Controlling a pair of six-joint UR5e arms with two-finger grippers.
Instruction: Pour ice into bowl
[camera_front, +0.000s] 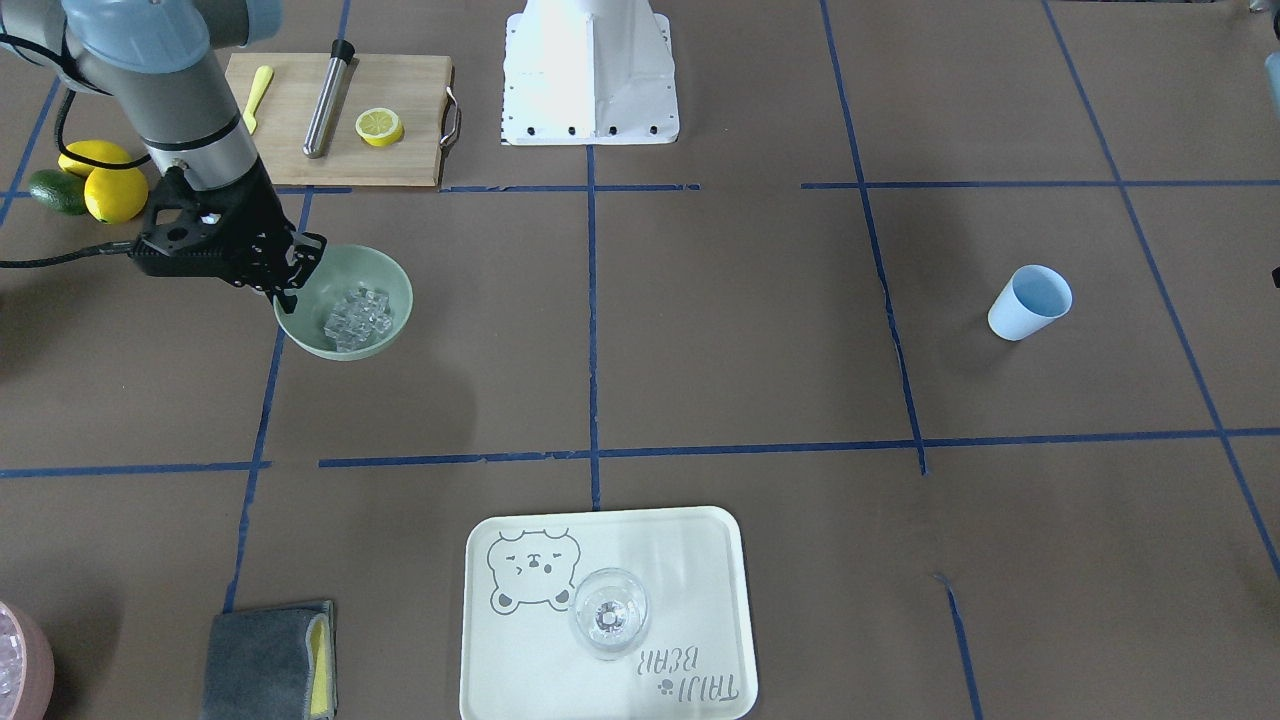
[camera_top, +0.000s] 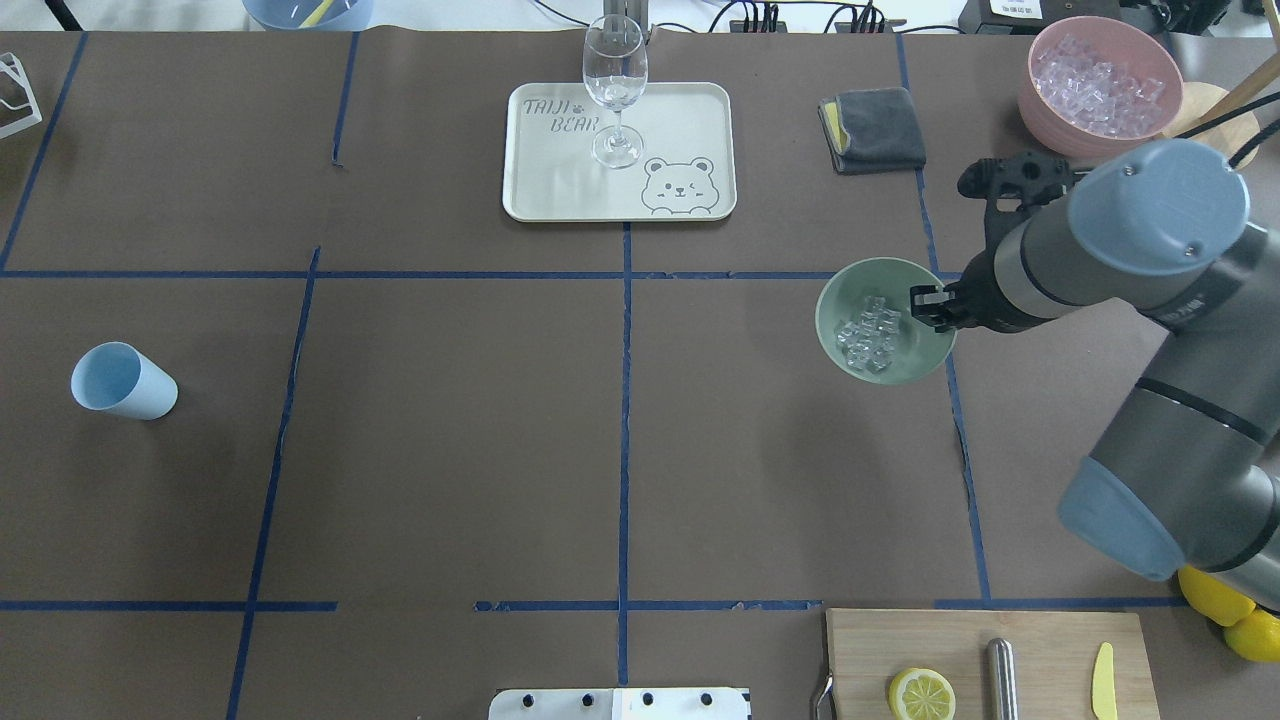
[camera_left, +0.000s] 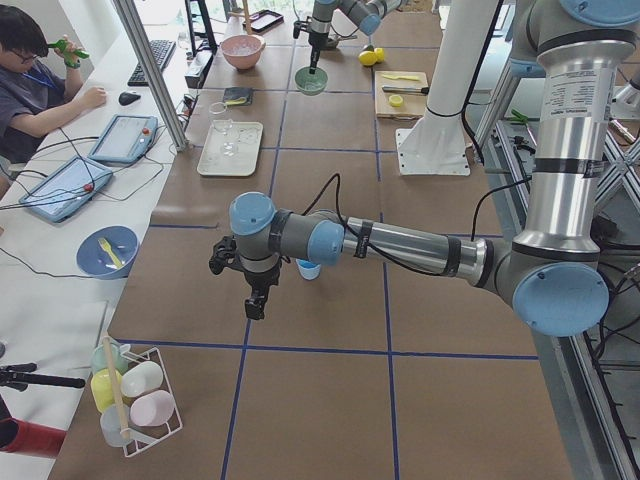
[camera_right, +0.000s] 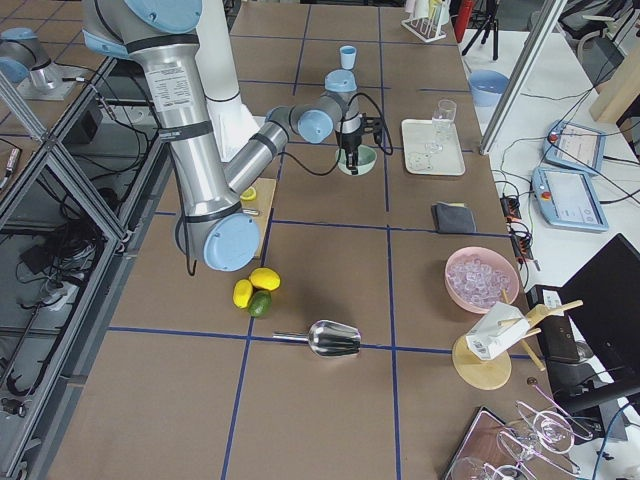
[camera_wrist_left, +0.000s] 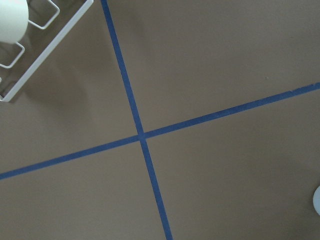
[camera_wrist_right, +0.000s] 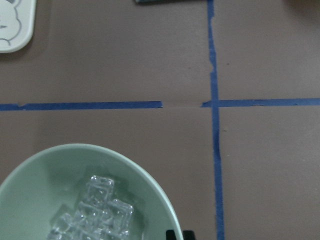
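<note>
One heap of ice (camera_front: 358, 315) lies in the bowl (camera_front: 400, 288) in the front-facing view, with the right claw (camera_front: 288, 290) at its rim, probably to steady or carry it. From overhead, a pink container (camera_top: 1050, 140) beyond the bowl holds more cubes, and a glass (camera_top: 614, 80) farther off looks empty. In the left-side view the left claw (camera_left: 256, 303) hangs far from the bowl — I cannot tell how far it is open. The right wrist view shows the fingertips (camera_wrist_right: 171, 234) drawn narrow — the rim seemingly pinched between them.

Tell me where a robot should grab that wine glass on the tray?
The wine glass stands upright on the tray, so probably its thin stem, tool coming level from the robot's side; the rounded upper part is wide and smooth.
</note>
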